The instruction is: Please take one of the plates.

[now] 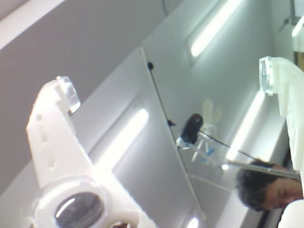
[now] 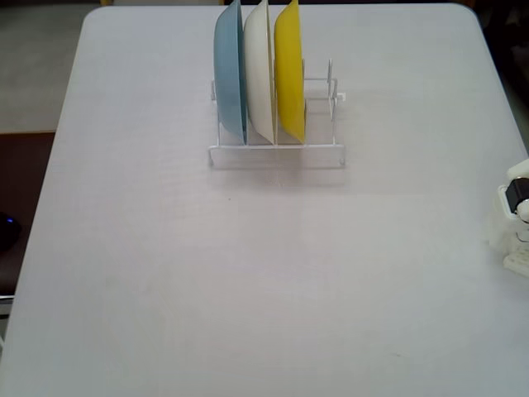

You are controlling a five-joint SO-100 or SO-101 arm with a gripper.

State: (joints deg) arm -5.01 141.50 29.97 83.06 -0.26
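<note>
1. The gripper (image 1: 168,88) points up at the ceiling lights in the wrist view. Its two white fingers (image 1: 52,128) stand far apart – wide open, holding nothing.
2. No orange plate shows in either view.
3. On the table (image 2: 248,273) in the fixed view, a white wire rack (image 2: 318,153) holds three plates on edge – a blue plate (image 2: 229,70), a white plate (image 2: 259,70) and a yellow plate (image 2: 288,70).
4. A bit of the arm (image 2: 518,219) shows at the right edge.
</note>
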